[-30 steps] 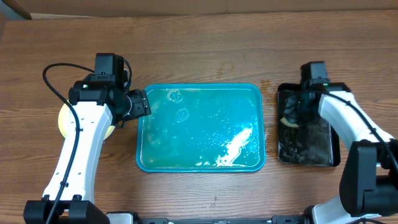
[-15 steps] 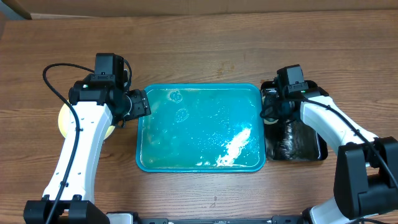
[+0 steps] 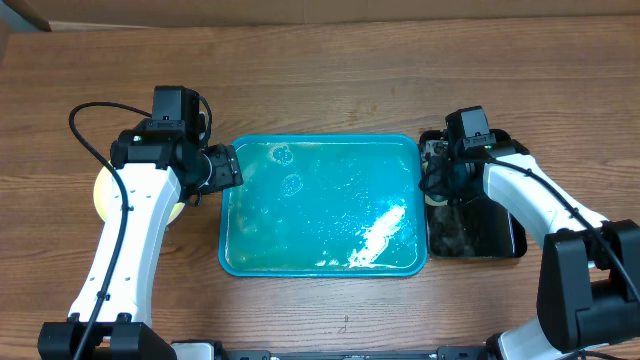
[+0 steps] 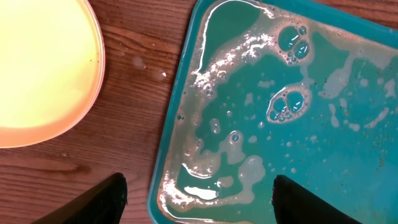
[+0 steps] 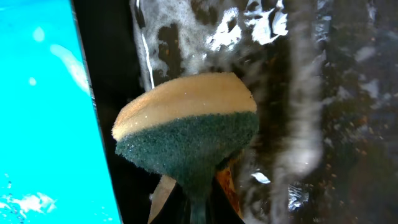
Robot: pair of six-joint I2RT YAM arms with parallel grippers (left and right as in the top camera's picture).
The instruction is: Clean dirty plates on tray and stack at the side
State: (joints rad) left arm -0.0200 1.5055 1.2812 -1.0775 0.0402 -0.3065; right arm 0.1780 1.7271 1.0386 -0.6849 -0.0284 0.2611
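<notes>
Wooden table (image 3: 320, 80), viewed from my remote station: the soapy tray (image 3: 232, 262) holds no plates, so I judge washing nearly finished; over the black tub (image 3: 500, 240) my right gripper (image 3: 441, 186) clamps a sponge (image 5: 186, 137), seen close only by the right wrist view; the left wrist view shows plainly the pale yellow plate (image 4: 43, 68) just beside the tray, which the overhead half hides, with my left gripper (image 4: 196, 202) agape.

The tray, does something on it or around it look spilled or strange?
Yes. The tray holds a shallow pool of soapy water with foam and bubbles, and no plates lie in it. A few water drops sit on the wooden table beside its left rim, near the pale plate.
</notes>
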